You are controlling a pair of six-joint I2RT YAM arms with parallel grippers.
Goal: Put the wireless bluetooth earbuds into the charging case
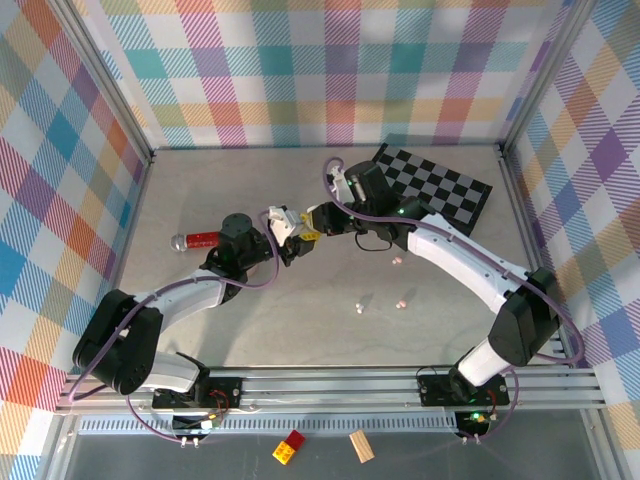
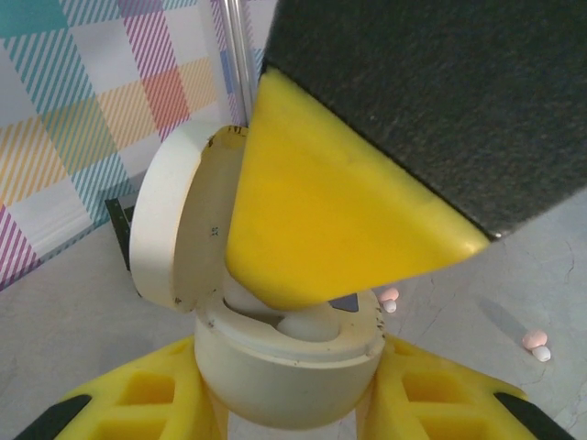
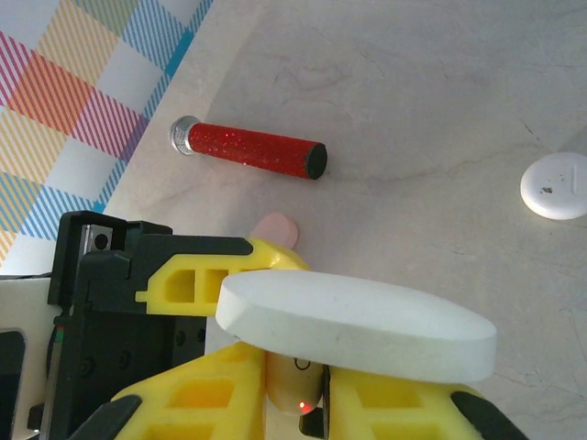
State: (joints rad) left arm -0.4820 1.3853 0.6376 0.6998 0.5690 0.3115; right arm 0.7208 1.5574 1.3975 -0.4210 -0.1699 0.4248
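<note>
case (image 2: 284, 376): matt cream plstc | tube (image 3: 248, 149): red glitter, metal cap | tbl (image 3: 413, 110): smooth matt

In the left wrist view my right finger (image 2: 339, 220) looms blurred across the middle and covers part of the case (image 2: 284, 362) well. The bud (image 2: 307, 323) beneath it shows as a pale sliver. The case ends just above the bottom edge. In the right wrist view the lid (image 3: 358, 325) hides where my right fingers (image 3: 215, 394) meet, and the right edge clips a white disc (image 3: 557, 185). From above, the loose buds (image 1: 402, 301) are mere specks.
</note>
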